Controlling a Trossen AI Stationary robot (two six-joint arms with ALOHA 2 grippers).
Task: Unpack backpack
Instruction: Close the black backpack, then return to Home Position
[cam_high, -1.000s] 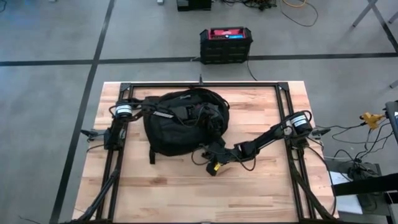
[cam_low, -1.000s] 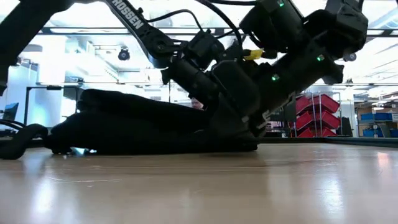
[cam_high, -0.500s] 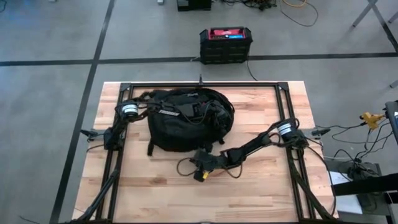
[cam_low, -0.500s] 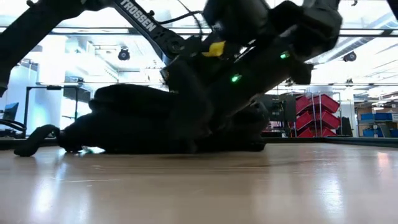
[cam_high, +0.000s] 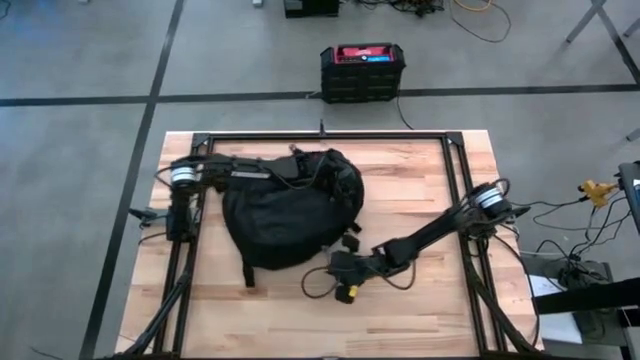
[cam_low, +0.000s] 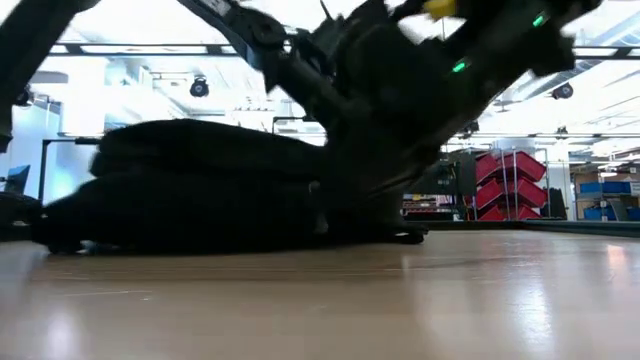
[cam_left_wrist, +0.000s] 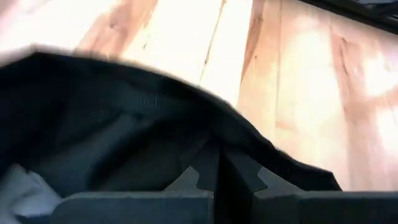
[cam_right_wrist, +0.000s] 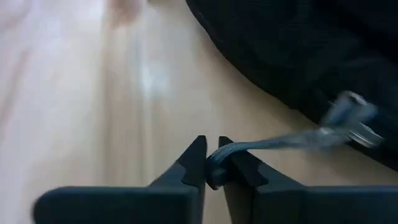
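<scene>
Backpack (cam_high: 290, 212): large black fabric bag with a rounded top, lying flat on the pale wooden table (cam_high: 420, 320), between the two grippers. Low view: a dark, flattened mound (cam_low: 190, 195) resting on the tabletop, with arm links crossing in front.

Right gripper (cam_high: 335, 266): low over the table, just beside the near edge of the backpack, at the end of the dark right arm reaching across from the right-hand frame rail. Right wrist view: fingers (cam_right_wrist: 194, 163) clenched on a thin dark cord (cam_right_wrist: 273, 144) running from between the fingertips toward the bag; at the cord's far end, a small grey metal piece, too blurred to identify. Black fabric (cam_right_wrist: 311, 56) just ahead of the gripper, bare wood beneath and to the side.

Left gripper (cam_high: 296, 166): at the far edge of the backpack, opposite the right gripper, on the dark left arm stretched along the rear frame bar. Left wrist view: fingertips (cam_left_wrist: 205, 171) closed together against a fold of black fabric (cam_left_wrist: 124, 130), fabric rim curving directly ahead and wood visible past it; whether fabric is pinched between the tips cannot be told.

Black-and-red hard box (cam_high: 363, 72): on the grey floor beyond the table, well apart from both grippers.
</scene>
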